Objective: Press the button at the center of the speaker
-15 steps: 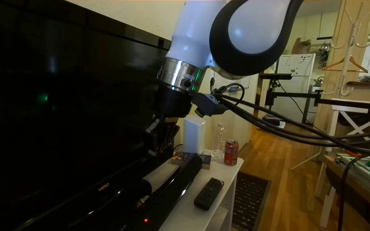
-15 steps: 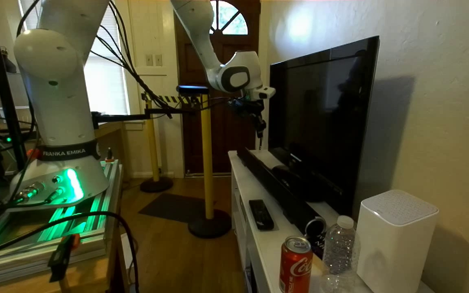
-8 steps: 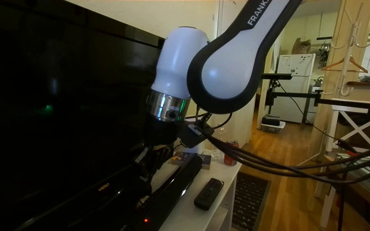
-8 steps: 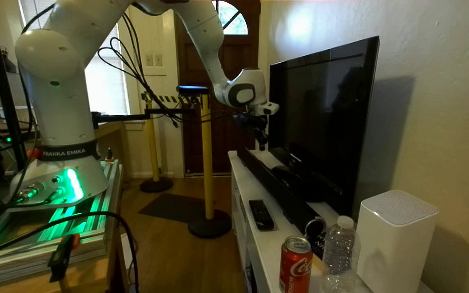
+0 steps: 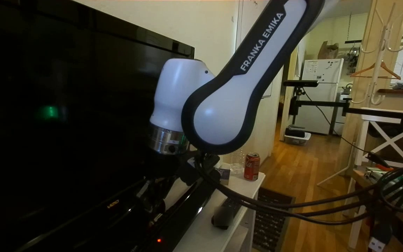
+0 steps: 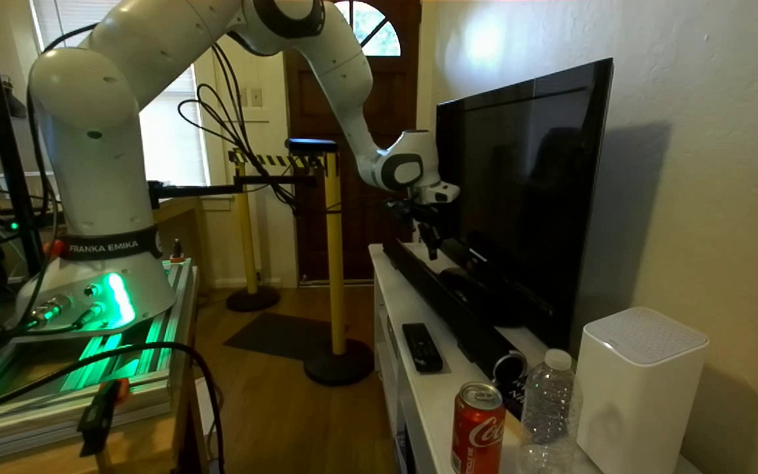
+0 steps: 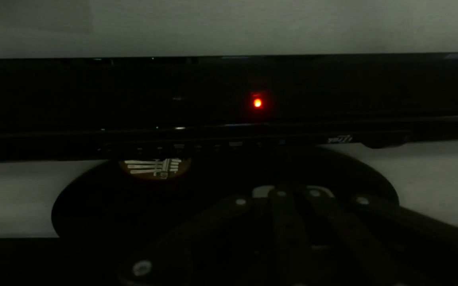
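Black two-finger metal pincer (image 6: 432,254): it has just come down, near the middle of the frame in an exterior view. Its fingers look together, holding nothing.
Long shiny black bar speaker (image 7: 213,107): it runs across the upper half of your wrist view. The pincer is closer now, so you seem to be lining up; I think the press is not done.
Flat round black foot (image 7: 213,174): the wrist view shows the fingers over it, so you may need to move toward that frame's top.
Small red light (image 7: 257,103): on the speaker, upper middle of that frame.
Row of tiny pale marks (image 7: 197,148): only the wrist view shows these; maybe buttons, too dark to read.
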`<state>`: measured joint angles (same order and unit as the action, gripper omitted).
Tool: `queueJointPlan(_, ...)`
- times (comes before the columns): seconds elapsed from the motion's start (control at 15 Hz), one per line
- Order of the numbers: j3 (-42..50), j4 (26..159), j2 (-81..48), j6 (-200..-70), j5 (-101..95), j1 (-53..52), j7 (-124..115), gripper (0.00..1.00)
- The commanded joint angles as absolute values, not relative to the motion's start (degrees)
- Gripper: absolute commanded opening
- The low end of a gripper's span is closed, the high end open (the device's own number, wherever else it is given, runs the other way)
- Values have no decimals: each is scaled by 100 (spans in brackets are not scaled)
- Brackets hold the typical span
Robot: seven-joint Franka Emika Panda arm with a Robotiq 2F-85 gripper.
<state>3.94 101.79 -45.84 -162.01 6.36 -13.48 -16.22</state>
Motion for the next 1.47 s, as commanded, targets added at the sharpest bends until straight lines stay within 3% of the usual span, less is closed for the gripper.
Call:
queueJointPlan(0.0,715,9753,-4891,-15922,418,-1570,-1952,1)
queueJointPlan(1.4,804,9108,-5427,-15380,159,-1609,-2029,1)
